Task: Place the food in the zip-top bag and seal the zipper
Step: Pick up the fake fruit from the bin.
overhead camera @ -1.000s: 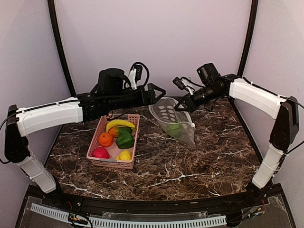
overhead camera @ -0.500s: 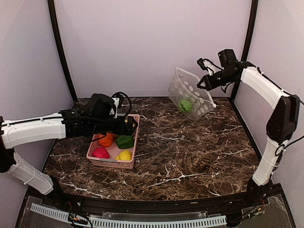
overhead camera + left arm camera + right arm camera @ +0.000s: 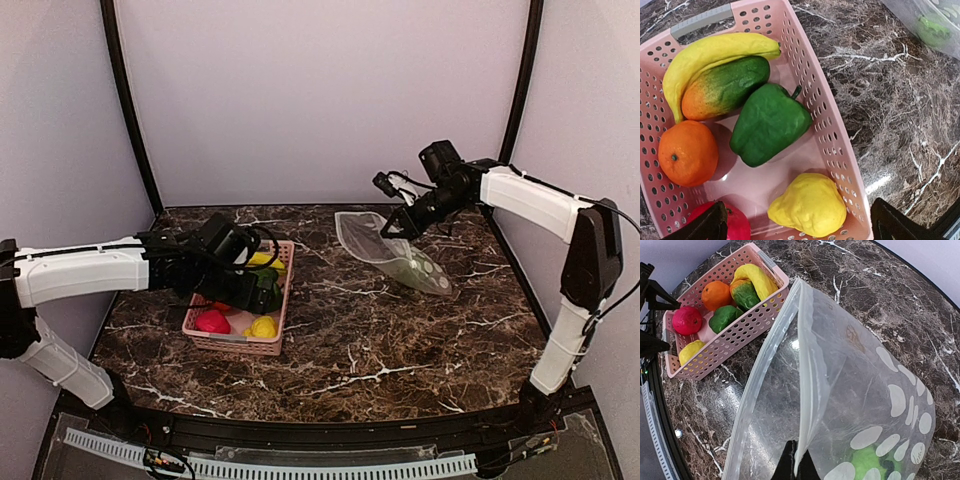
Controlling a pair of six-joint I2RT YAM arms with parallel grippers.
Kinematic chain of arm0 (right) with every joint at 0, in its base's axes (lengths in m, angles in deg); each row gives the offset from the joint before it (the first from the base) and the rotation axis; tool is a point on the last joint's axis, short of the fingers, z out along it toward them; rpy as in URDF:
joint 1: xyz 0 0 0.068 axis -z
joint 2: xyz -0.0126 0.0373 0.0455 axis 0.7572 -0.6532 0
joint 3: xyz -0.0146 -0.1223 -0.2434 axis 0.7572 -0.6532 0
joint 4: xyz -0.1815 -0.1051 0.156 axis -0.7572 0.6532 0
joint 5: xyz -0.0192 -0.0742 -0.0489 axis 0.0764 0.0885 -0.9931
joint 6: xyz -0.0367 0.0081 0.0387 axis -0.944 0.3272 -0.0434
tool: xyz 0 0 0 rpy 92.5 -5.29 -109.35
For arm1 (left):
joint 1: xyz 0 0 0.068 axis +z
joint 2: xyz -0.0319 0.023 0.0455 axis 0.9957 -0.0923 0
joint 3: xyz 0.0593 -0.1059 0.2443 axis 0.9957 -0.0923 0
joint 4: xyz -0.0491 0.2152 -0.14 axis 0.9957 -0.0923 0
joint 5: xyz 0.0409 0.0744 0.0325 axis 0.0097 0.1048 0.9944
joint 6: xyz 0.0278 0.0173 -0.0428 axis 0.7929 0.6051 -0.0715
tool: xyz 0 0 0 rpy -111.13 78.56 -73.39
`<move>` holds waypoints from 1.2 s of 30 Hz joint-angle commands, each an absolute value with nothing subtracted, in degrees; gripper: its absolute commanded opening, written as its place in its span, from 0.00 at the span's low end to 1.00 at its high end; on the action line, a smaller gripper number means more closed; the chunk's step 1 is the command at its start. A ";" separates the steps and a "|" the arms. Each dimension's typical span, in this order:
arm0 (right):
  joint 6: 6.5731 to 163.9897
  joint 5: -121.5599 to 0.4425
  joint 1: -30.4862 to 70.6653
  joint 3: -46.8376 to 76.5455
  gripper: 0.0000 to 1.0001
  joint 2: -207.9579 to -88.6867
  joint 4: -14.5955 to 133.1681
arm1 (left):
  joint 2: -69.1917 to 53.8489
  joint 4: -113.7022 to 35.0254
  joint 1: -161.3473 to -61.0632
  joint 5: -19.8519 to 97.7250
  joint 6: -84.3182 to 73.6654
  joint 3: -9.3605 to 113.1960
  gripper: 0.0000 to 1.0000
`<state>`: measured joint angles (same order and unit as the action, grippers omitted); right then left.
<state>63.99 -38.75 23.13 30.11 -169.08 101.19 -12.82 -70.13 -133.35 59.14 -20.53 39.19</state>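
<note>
Bag held open, basket next

Basket (image 3: 236, 346) sits at nine o'clock; bag (image 3: 398, 258) lies at two, one green piece (image 3: 865, 461) inside. Right claw (image 3: 796, 467) pinches its rim, lifting the mouth open. Left claw (image 3: 799, 216) hangs spread wide over the lemon (image 3: 810, 202), likely to pick.

Food (image 3: 769, 124) in basket (image 3: 832, 150), left of bag (image 3: 405, 265)
</note>
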 commanded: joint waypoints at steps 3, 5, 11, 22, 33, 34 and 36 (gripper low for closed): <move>63.50 -34.78 23.15 29.54 0.00 -168.57 99.66 | -14.23 -72.67 -133.11 52.03 -20.89 36.38 0.98; 63.06 -34.42 22.82 28.79 0.00 -168.36 99.69 | -16.04 -73.74 -133.13 50.79 -20.90 37.04 0.96; 61.24 -33.57 21.72 27.82 0.00 -166.79 100.23 | -19.72 -76.65 -133.13 50.95 -20.80 39.26 0.91; 54.34 -31.52 19.69 26.28 0.00 -162.89 103.94 | -20.79 -76.44 -132.83 50.68 -20.82 39.19 0.88; 54.57 -32.69 19.69 25.88 0.00 -163.39 103.78 | -22.49 -76.06 -132.54 50.07 -20.70 39.52 0.96; 54.62 -32.57 19.69 25.84 0.00 -163.44 103.78 | -22.64 -75.98 -132.53 50.09 -20.72 39.56 0.96; 54.61 -32.43 19.70 25.72 0.00 -163.48 103.78 | -23.20 -75.45 -132.38 49.80 -20.73 39.78 0.97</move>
